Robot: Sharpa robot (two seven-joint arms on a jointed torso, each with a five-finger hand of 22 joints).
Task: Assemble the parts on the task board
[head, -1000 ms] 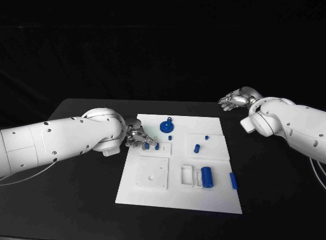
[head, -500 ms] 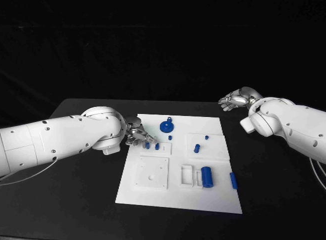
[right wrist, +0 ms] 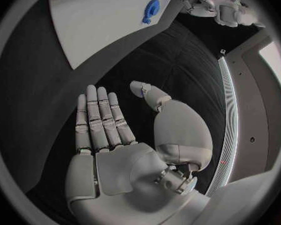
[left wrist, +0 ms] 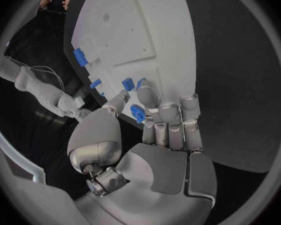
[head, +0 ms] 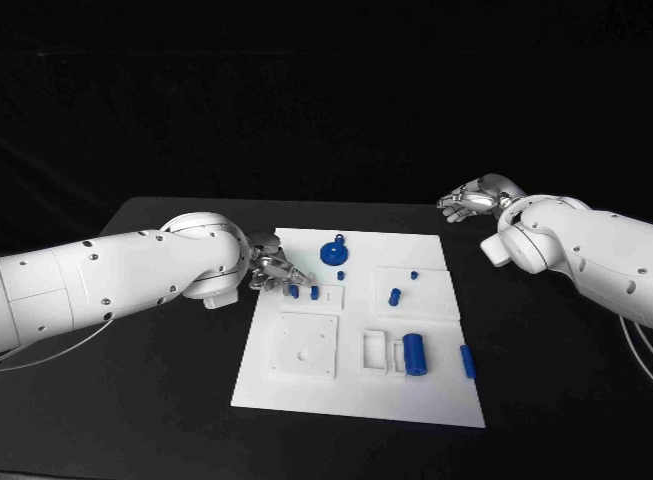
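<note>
Head view, task board: The white task board [head: 358, 385] is seen flat at the middle of the black table [head: 153, 400], blue parts scattered across it.
Head view, parts: A round blue disc [head: 333, 251] is placed near the board's far edge; a thick blue cylinder [head: 413, 354] is stood beside a white rectangular frame [head: 374, 349] toward the board's near edge; a slim blue pin [head: 468, 361] is laid by the board's right edge; a small blue peg [head: 394, 296] is set near the board's centre.
Head view, left hand: The left hand [head: 273, 272] is held over the board's left edge, its fingers curled above a small blue part [head: 292, 291]; a second short peg [head: 315, 293] is stood just beside it.
Head view, right hand: The right hand [head: 468, 200] is kept well apart from the board, beyond its far right corner, with nothing held.
Left wrist view: A small blue part [left wrist: 138, 113] is seen just beyond the parted thumb and fingers [left wrist: 168, 116] of the left hand [left wrist: 150, 135], on the board [left wrist: 147, 30]; more blue pieces are seen along the board's edge.
Right wrist view: The right hand [right wrist: 122, 135] is shown flat and empty above the table, fingers [right wrist: 98, 115] laid side by side and the thumb spread away; the board [right wrist: 97, 20] and the blue disc [right wrist: 151, 10] are seen well beyond it.
</note>
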